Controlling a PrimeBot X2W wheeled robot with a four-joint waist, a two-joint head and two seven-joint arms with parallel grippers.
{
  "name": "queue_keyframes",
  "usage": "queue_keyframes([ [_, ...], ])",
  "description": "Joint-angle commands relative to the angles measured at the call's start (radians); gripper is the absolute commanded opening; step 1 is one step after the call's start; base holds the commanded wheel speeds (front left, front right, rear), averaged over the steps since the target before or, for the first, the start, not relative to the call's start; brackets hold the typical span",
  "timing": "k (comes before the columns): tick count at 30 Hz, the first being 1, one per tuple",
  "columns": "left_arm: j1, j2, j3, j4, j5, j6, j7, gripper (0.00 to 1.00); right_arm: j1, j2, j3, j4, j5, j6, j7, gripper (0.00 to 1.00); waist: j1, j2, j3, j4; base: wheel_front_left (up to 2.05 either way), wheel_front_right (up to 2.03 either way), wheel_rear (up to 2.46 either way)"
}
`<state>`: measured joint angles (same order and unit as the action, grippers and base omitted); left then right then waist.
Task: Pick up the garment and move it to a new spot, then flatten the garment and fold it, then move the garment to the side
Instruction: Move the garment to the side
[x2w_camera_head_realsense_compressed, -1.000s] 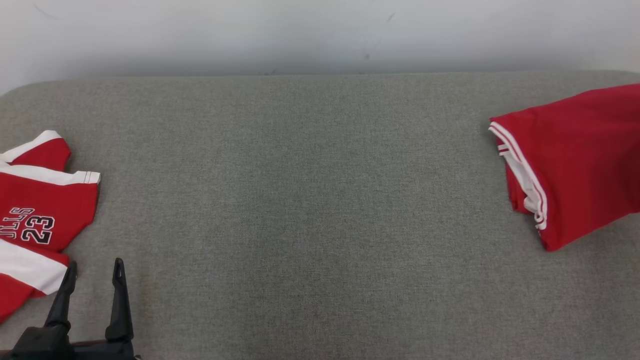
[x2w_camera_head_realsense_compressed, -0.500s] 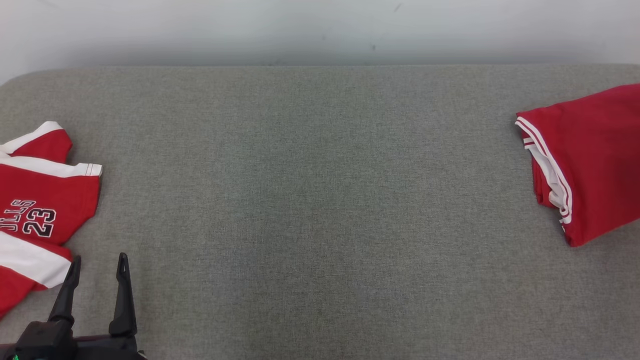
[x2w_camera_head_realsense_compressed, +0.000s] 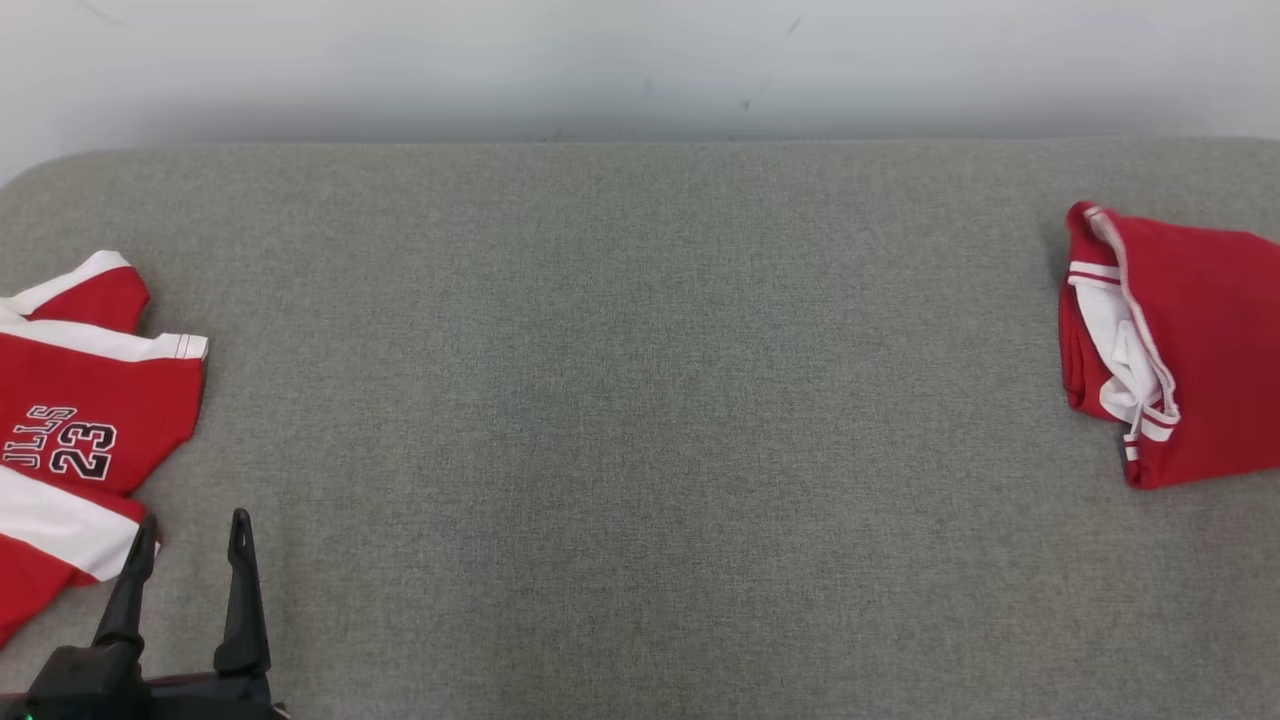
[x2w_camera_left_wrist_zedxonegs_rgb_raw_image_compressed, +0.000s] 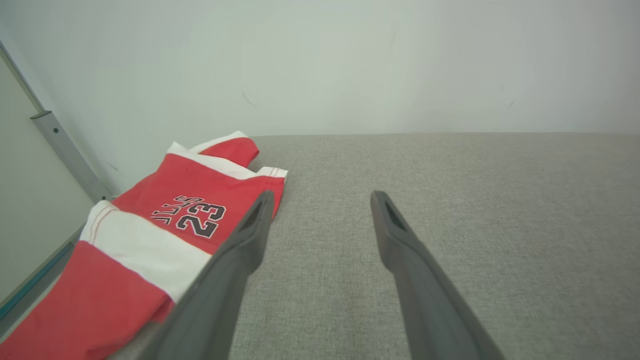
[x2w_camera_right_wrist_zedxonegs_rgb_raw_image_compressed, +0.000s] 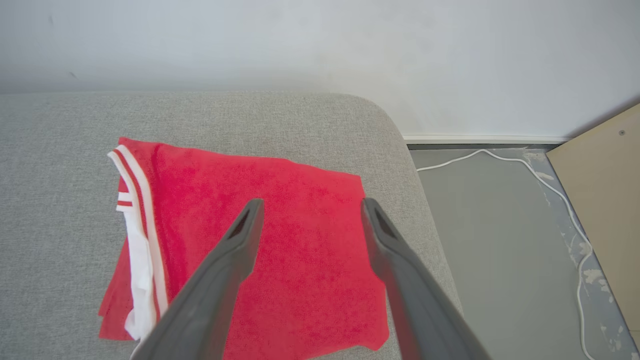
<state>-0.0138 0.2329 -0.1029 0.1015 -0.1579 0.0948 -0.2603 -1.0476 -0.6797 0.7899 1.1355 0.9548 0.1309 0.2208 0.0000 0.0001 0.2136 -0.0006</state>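
Fingers (x2w_camera_right_wrist_zedxonegs_rgb_raw_image_compressed: 227, 270) of the right gripper (x2w_camera_right_wrist_zedxonegs_rgb_raw_image_compressed: 309, 206) stand spread wide and empty above a folded red garment (x2w_camera_head_realsense_compressed: 1210, 340) at the right edge of the grey fabric-covered worktop (x2w_camera_head_realsense_compressed: 640, 400). The worktop's broad middle lies bare between two red pieces. The folded garment sits by the right edge, toward the far right corner. Its white-and-red striped trim (x2w_camera_head_realsense_compressed: 1125, 365) faces the centre, and its outer side lies close to where the surface rounds down to the floor. A second red-and-white jersey (x2w_camera_head_realsense_compressed: 90, 390), numbered 23, lies spread at the left edge. Just beside its near hem, the left gripper (x2w_camera_head_realsense_compressed: 192, 520) hovers low over the near left corner, likewise wide open with nothing in it.

By the look of it, the last step, setting the garment aside, is at the point of letting go. Doing it well appears to mean drawing the right fingers straight up and clear, so that neither tip catches the top layer. The cloth looks thin and its layers loose, with the trim side slightly bunched. A sideways drag could open the fold or pull the bundle toward the rounded edge and off the worktop. The left gripper is best kept off the jersey beside it.
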Motion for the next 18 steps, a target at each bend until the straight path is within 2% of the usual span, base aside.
queue_keyframes([
  [1,0.006,0.009,0.002,-0.001,-0.008,0.002,-0.004,1.0,-0.008,0.009,0.002,-0.008,-0.009,0.0,-0.015,1.0,0.0,-0.0001,-0.005,-0.003,0.0,0.0,0.0],
  [7,0.016,0.005,-0.001,-0.003,-0.014,0.009,-0.005,1.0,0.036,0.029,-0.016,-0.089,0.032,0.0,-0.138,1.0,0.0,-0.0001,-0.035,-0.006,0.0,0.0,0.0],
  [18,0.06,0.013,0.006,-0.018,-0.026,0.02,-0.006,1.0,0.221,0.089,-0.028,-0.267,0.114,-0.001,-0.38,1.0,0.0,-0.0001,-0.108,-0.016,0.0,0.0,0.0],
])
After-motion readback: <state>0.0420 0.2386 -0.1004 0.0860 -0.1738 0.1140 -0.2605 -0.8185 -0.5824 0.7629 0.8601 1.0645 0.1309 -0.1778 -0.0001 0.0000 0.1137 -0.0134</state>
